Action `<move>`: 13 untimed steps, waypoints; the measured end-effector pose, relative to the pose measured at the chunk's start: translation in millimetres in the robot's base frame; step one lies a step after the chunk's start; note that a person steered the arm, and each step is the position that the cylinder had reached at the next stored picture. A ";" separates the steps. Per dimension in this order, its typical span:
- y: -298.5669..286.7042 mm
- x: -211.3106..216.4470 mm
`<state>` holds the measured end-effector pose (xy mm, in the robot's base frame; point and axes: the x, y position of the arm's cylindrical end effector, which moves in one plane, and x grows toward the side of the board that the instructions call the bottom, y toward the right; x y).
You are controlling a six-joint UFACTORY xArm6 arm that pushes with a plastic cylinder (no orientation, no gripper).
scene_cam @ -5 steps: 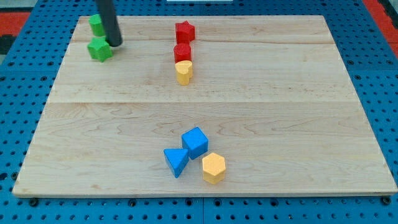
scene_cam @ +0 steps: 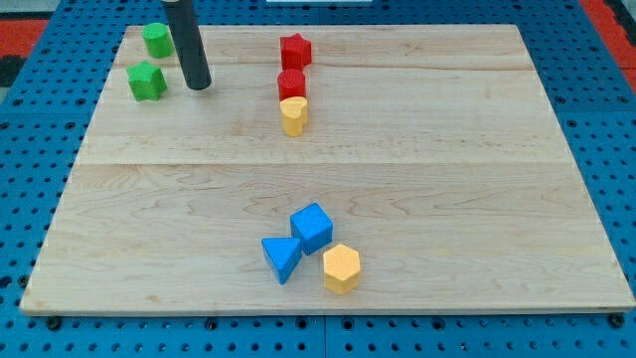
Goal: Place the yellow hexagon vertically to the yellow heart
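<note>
My tip (scene_cam: 199, 86) stood upper left on the counter (scene_cam: 447, 179), beside the green star (scene_cam: 147, 81), far from the yellow hexagon (scene_cam: 341, 268) and yellow heart (scene_cam: 293, 114); the rod carries no fingers.

Pale, smooth-grained wooden board (scene_cam: 447, 149), matt painted yellow hexagon (scene_cam: 341, 268), perforated blue surround (scene_cam: 616, 149).

A straight dark rod is seen entering from the view's top left and is held nearly upright, leaning slightly so that its lower end sits further to the view's right. My tip (scene_cam: 199, 87) is set down on the worktop (scene_cam: 417, 149). Nothing is touched by it.
</note>
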<state>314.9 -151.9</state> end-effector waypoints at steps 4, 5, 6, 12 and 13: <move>39.6 291.7; 46.2 302.1; 147.1 302.6; 214.4 210.8; 202.6 203.6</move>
<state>518.5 50.8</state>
